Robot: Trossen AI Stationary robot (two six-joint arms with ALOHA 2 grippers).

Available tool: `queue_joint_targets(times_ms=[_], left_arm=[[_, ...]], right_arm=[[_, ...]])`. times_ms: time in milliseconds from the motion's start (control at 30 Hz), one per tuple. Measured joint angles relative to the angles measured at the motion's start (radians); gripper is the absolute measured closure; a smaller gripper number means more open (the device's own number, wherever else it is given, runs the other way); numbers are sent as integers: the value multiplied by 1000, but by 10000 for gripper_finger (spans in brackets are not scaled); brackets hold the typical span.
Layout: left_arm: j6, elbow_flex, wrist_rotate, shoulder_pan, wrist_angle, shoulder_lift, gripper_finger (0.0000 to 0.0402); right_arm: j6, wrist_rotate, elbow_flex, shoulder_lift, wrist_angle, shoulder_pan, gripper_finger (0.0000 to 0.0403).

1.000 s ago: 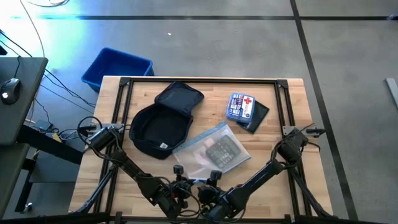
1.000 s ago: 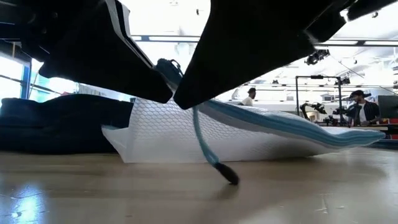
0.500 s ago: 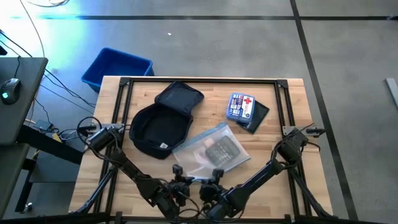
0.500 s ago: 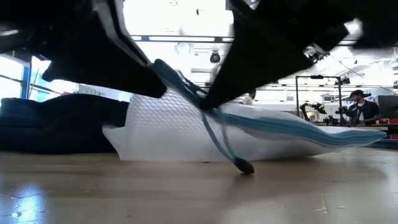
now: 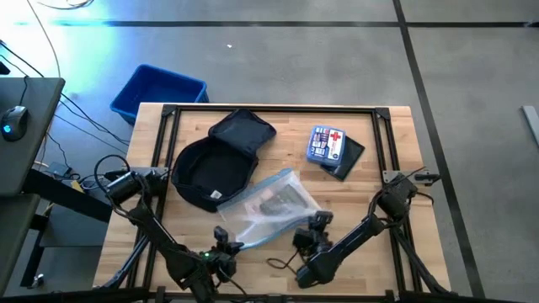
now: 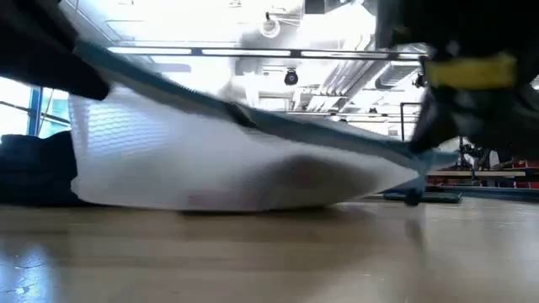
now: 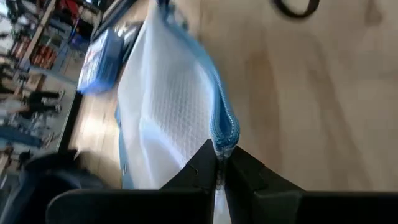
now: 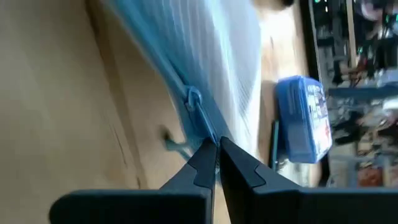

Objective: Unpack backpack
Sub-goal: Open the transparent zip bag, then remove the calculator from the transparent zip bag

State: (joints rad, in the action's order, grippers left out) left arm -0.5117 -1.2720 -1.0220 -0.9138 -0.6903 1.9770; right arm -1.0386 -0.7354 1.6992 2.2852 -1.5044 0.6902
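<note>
The wooden table [image 5: 396, 160], edged by a black frame, fills the lower half of the high view. A blue plastic bin [image 5: 157, 89] is seen on the floor beyond the table's upper left corner.

The backpack [image 5: 216, 162], dark navy and unzipped with its flap thrown back toward the top of the frame, is laid left of centre on the table, its black lining exposed and a small pale logo square shown at its lower edge. In the low view it is visible only as a dark mass at the far left.

Just below and right of the backpack, a clear bubble-lined zip pouch [image 5: 268, 208] with a blue zipper edge is stretched diagonally, a dark item being visible through it. In the low view the pouch [image 6: 227, 151] is seen raised along its zipper edge, its bottom resting on the wood.

A blue first-aid kit [image 5: 327, 143] with a red cross is placed at centre right, on top of a dark flat object [image 5: 347, 157].

The left gripper [image 5: 221, 251] is clamped on the pouch's lower left corner; in its wrist view the fingers [image 7: 200, 166] are pinched shut on the blue zipper end. The right gripper [image 5: 315, 227] is closed at the pouch's lower right end; in its wrist view the fingertips [image 8: 204, 157] are pinched on the zipper line beside the slider.
</note>
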Motion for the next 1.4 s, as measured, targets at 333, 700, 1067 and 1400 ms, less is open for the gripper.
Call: queue_joint_targets(times_ms=[333, 700, 1067, 1400], left_arm=[[-83, 1, 215, 2, -129, 1, 401], [-116, -153, 392, 8, -179, -9, 351], [-67, -260, 318, 16, -71, -6, 297], [-56, -230, -16, 104, -52, 32, 277]], right_arm=[[-151, 197, -288, -27, -21, 10, 402], [-263, 52, -192, -84, -13, 114, 402], [-121, -233, -117, -84, 165, 165, 365], [783, -104, -174, -84, 975, 130, 253]])
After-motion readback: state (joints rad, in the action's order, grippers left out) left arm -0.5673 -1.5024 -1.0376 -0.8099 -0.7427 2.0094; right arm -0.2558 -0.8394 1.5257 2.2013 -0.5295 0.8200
